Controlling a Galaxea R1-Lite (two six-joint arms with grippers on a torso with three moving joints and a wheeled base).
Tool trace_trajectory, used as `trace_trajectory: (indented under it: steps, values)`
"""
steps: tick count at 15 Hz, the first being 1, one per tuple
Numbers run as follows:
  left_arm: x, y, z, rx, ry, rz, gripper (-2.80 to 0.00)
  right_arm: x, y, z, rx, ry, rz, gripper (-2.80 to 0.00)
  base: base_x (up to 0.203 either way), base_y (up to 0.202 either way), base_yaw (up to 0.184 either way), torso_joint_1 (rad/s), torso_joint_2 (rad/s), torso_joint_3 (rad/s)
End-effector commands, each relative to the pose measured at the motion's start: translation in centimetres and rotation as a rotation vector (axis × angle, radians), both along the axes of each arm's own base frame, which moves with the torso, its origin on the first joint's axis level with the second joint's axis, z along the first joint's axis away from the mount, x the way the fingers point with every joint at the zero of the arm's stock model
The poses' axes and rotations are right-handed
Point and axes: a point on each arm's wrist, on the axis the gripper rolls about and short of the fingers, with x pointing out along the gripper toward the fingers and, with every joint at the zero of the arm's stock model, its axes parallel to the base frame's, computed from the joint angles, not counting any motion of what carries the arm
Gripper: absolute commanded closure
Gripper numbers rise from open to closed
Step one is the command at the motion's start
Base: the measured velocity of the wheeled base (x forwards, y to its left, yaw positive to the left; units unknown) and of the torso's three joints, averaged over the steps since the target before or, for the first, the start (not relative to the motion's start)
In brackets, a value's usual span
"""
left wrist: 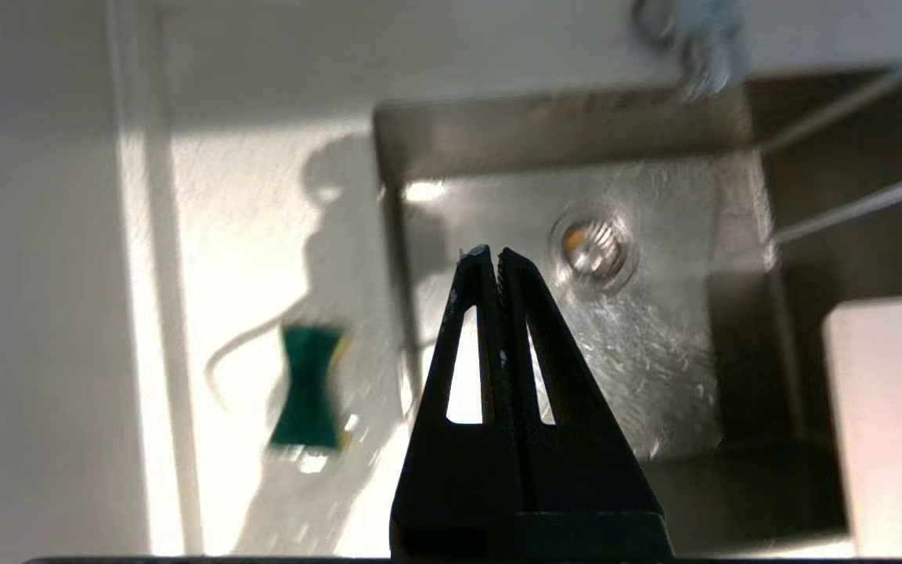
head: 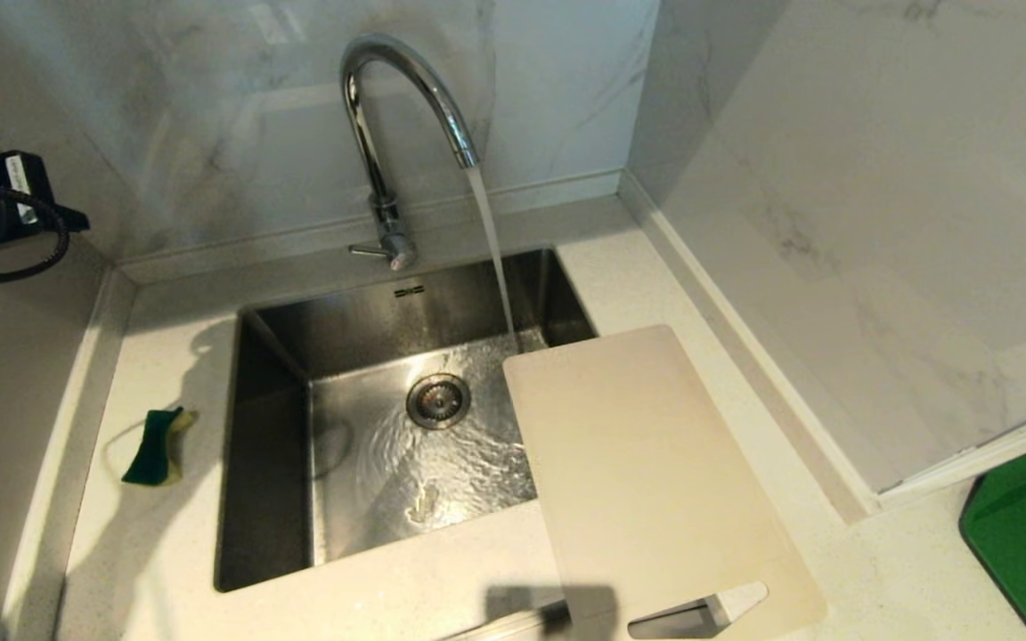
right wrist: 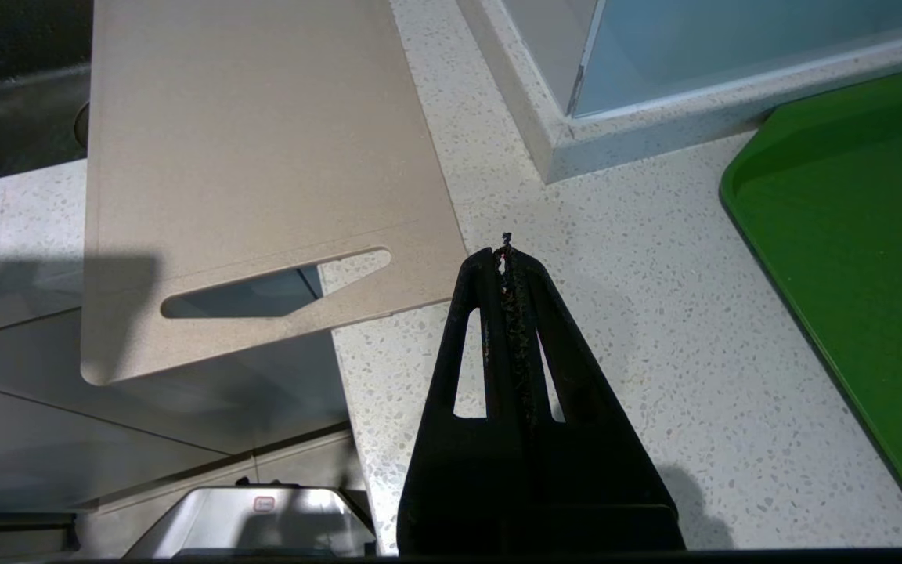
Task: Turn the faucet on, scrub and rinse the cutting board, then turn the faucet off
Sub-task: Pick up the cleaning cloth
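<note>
Chrome faucet (head: 388,116), cream cutting board (head: 647,463), green-yellow sponge (head: 155,445), speckled white counter (head: 878,579)

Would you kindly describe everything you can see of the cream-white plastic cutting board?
The cream-white plastic cutting board is a large, thin, matte rectangle with rounded corners and an oblong handle slot near its near short end. It lies flat on the speckled countertop right of the steel sink, its far corner jutting over the basin and its slotted end overhanging the counter's front edge. The running stream falls just beyond its far edge. Neither end effector touches it.
</note>
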Motion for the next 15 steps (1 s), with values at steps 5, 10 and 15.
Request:
trace_trajectory:
  steps: [5, 10, 15]
  values:
    - [0.6, 2.2, -2.8, 0.014, 0.161, 0.095, 0.0, 0.0, 0.0, 0.0, 0.0, 0.001, 0.0, 0.0, 0.0, 0.0, 0.0, 0.0, 0.0, 0.0]
    - [4.5, 3.2, -6.8, -0.03, 0.287, 0.132, 0.0, 0.0, 0.0, 0.0, 0.0, 0.0, 0.0, 0.0, 0.0, 0.0, 0.0, 0.0, 0.0, 0.0]
    - [7.3, 5.4, -10.4, -0.078, 0.387, 0.094, 0.0, 0.0, 0.0, 0.0, 0.0, 0.0, 0.0, 0.0, 0.0, 0.0, 0.0, 0.0, 0.0, 0.0]
